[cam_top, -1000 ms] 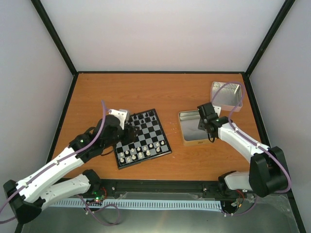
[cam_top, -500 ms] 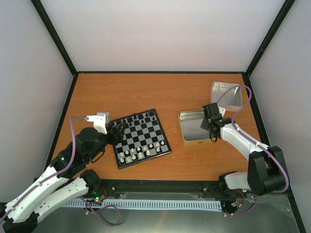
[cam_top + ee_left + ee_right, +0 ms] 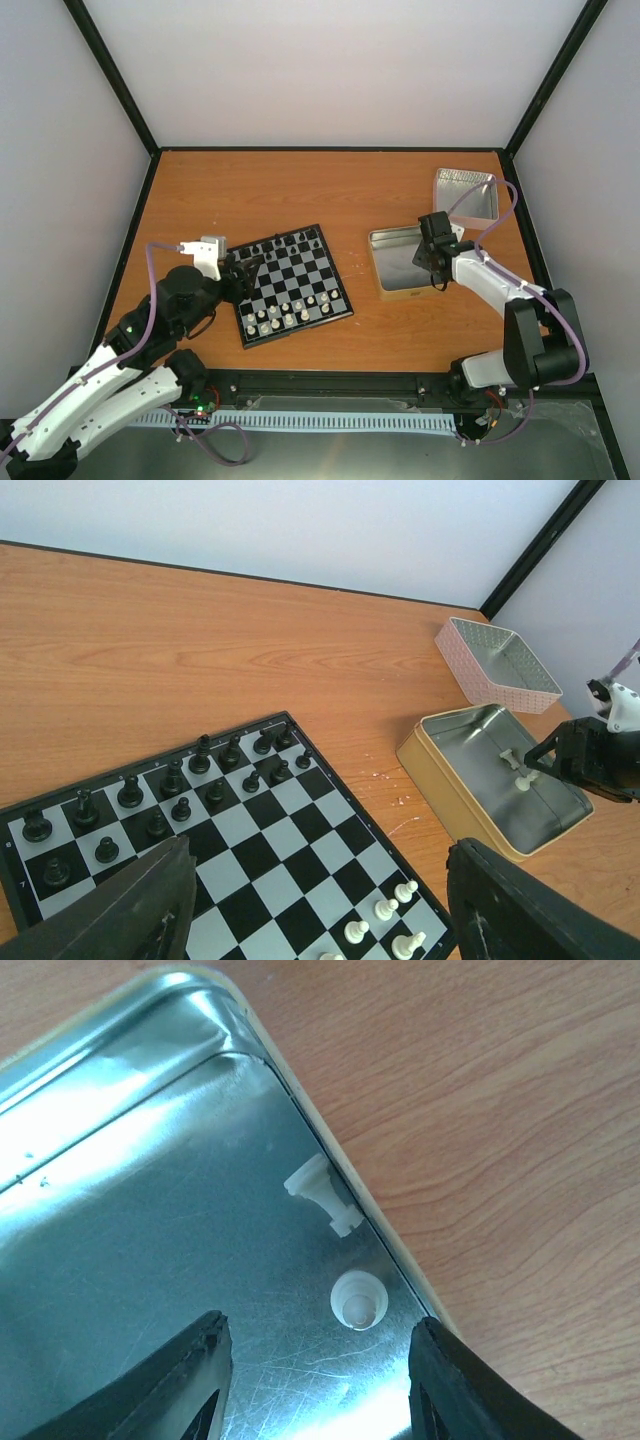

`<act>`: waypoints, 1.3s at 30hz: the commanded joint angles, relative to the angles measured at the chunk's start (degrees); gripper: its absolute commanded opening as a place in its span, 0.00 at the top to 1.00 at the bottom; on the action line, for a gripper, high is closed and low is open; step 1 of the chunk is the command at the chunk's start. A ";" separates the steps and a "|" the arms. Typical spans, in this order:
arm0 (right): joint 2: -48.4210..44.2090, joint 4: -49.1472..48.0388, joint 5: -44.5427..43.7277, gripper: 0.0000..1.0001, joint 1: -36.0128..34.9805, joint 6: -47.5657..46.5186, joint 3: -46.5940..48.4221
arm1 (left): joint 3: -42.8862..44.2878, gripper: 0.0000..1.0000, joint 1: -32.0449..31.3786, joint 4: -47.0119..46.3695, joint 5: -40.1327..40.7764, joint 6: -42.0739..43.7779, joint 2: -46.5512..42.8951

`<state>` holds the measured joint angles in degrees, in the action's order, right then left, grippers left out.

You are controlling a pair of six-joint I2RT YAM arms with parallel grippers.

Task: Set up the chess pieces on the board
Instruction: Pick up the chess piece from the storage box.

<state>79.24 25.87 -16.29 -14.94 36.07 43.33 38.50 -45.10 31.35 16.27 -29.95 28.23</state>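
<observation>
The board [image 3: 296, 283] lies left of centre, with black chessmen [image 3: 296, 243] along its far rows and several cream-white chess pieces [image 3: 290, 316] along its near rows. My left gripper [image 3: 241, 272] is open and empty, above the board's left edge. In its wrist view the board [image 3: 250, 840] lies between the jaws, with white pieces [image 3: 385, 910] at lower right. My right gripper [image 3: 433, 262] is open and hangs low inside a silver tin [image 3: 392, 262]. In its wrist view [image 3: 315, 1380], one white piece [image 3: 358, 1301] stands upright between the fingertips and another [image 3: 322, 1192] lies on its side by the tin wall.
A second square tin [image 3: 466, 193] with a pinkish outside sits at the far right, also seen from the left wrist [image 3: 497, 663]. Black frame posts and pale walls enclose the wooden table [image 3: 330, 190].
My left arm has pulled back off the board to its left edge, its gripper open. My right gripper has shifted slightly right inside the tin.
</observation>
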 commanded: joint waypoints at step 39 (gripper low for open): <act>8.19 2.85 -4.41 0.97 0.96 1.21 5.38 | 0.51 0.30 0.19 0.39 0.62 -0.41 1.42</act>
<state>88.66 28.95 -20.51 -14.37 38.68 47.35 38.50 -45.10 31.38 16.32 -30.00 29.74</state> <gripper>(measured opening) 0.064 0.703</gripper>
